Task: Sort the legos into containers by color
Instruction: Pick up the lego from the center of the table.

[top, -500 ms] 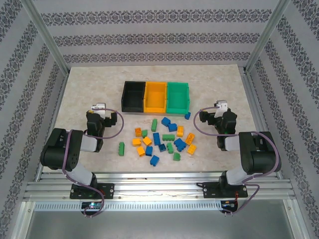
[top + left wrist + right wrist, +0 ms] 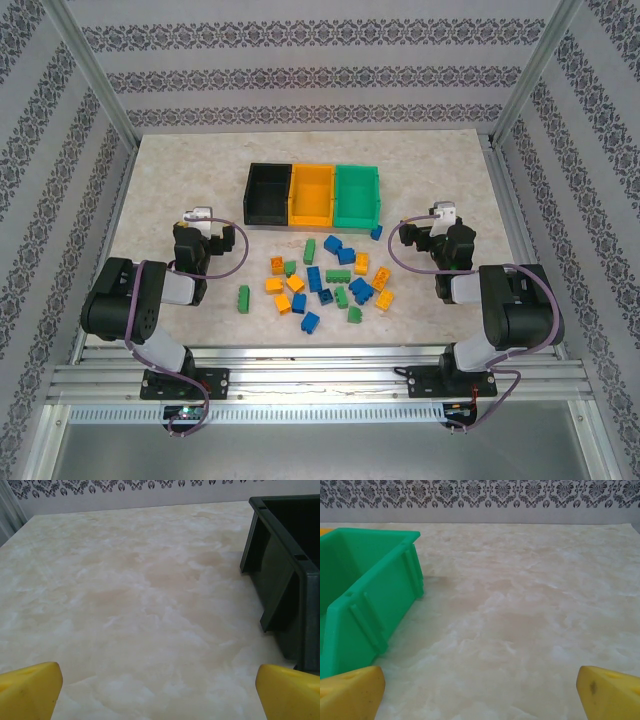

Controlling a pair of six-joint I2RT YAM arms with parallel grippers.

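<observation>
Three joined containers stand in a row at the table's middle back: black (image 2: 267, 194), orange-yellow (image 2: 311, 194) and green (image 2: 358, 194). Several green, blue and orange-yellow legos (image 2: 325, 280) lie scattered in front of them. One blue lego (image 2: 376, 232) sits by the green bin's corner, and one green lego (image 2: 243, 298) lies apart at the left. My left gripper (image 2: 205, 225) (image 2: 160, 690) rests open over bare table, left of the black bin (image 2: 295, 565). My right gripper (image 2: 440, 228) (image 2: 480, 690) is open over bare table, right of the green bin (image 2: 365, 580). Nothing lies between either pair of yellow fingertips (image 2: 30, 687).
The marble-patterned table (image 2: 180, 170) is framed by aluminium posts and patterned walls. Bare surface lies left of the black bin and right of the green bin. Both arms are folded low near the table's front edge.
</observation>
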